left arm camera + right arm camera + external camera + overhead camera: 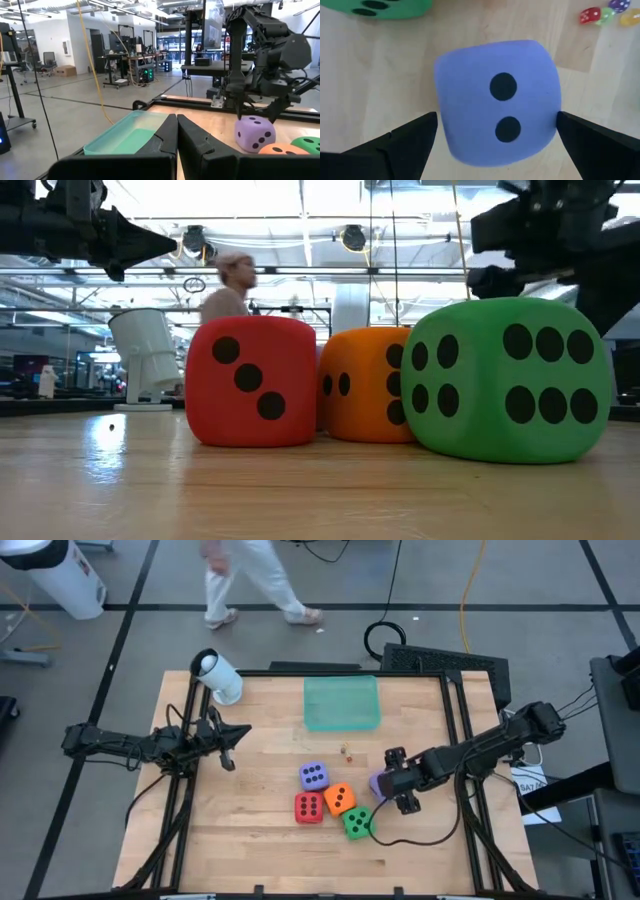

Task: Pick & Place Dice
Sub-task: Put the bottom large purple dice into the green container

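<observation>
Looking straight down, we are finding the right hand (392, 783) hovering over a purple die (378, 783) at about four o'clock from the tabletop (260, 840) centre; in its own wrist view the two fingers (410, 137) are standing wide apart on either side of that die (497, 102), which is showing two pips upward and is sitting on the wood, and we cannot tell whether the fingers are touching it. The second purple die (313, 775) is lying near centre, with the orange die (340, 799) at its five o'clock, the red die (309, 807) at its six o'clock and the green die (357, 822) further toward five o'clock, just beside the orange one. The green tray (341, 702) is resting toward twelve o'clock, well apart from the dice. The left hand (229, 745) is waiting at nine o'clock, its fingers (165, 142) pressed together and holding nothing. A person (255, 580) is walking on the floor beyond the twelve o'clock edge.
</observation>
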`<move>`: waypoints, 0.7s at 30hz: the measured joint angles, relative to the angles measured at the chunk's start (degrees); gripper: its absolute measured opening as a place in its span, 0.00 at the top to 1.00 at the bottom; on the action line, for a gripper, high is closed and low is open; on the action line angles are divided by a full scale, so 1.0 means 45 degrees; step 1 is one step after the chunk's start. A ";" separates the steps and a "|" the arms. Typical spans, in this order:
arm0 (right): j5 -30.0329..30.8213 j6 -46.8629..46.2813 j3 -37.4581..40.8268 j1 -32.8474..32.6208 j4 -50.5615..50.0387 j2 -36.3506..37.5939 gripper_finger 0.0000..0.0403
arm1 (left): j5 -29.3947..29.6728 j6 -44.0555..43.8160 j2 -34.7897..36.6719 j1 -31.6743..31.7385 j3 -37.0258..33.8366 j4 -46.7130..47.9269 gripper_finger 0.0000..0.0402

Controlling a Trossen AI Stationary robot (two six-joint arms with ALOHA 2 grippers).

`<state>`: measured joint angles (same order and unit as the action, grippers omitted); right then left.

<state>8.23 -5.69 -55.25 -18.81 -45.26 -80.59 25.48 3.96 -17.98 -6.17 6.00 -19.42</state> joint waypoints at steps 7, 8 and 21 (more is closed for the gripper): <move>0.0018 0.0603 0.0400 0.0193 0.1208 0.0010 0.01 | 0.0004 0.0002 0.0000 -0.0004 0.0000 -0.0019 0.99; -0.0035 0.0615 0.0400 0.0196 0.1335 0.0003 0.01 | 0.0004 0.0002 0.0000 0.0000 0.0000 -0.0019 0.99; -0.0513 0.0592 0.0293 0.0038 0.1838 -0.0027 0.01 | 0.0012 0.0060 -0.0005 -0.0002 0.0000 -0.0019 0.99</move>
<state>5.92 -3.03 -53.93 -18.64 -36.99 -80.71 25.53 4.23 -18.00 -6.18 6.00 -19.51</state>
